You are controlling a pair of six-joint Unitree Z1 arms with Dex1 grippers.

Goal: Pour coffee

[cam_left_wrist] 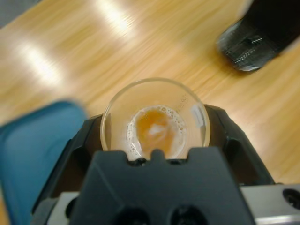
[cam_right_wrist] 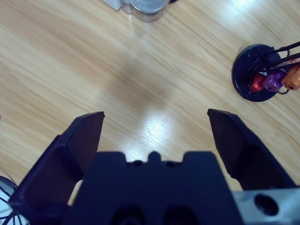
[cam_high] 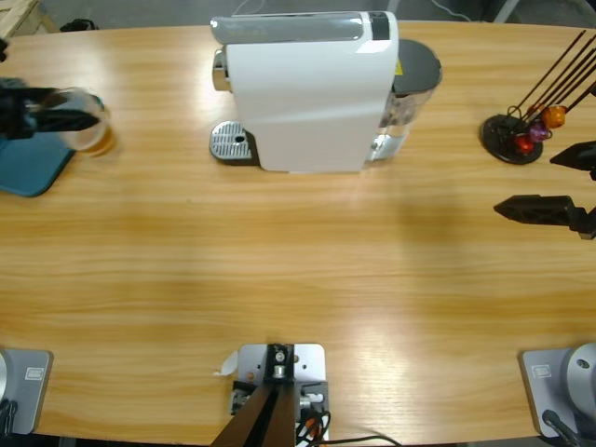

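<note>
A small clear tumbler (cam_left_wrist: 154, 123) sits between the black jaws of my left gripper (cam_left_wrist: 154, 136), which is shut on it. Amber-brown coffee (cam_left_wrist: 154, 129) with a foam ring lies shallow in its bottom. From above, the tumbler (cam_high: 86, 121) is at the far left of the table, beside a blue tray (cam_high: 33, 166), held by the left gripper (cam_high: 65, 119). My right gripper (cam_high: 526, 182) is at the right edge, open, with only bare wood between its jaws (cam_right_wrist: 154, 122).
A white coffee machine (cam_high: 312, 88) with a metal drip tray (cam_high: 231, 142) and a water tank (cam_high: 414, 84) stands at the back centre. A black capsule stand (cam_high: 521, 135) holding orange, purple and red capsules (cam_right_wrist: 274, 79) is at the back right, close to the right gripper.
</note>
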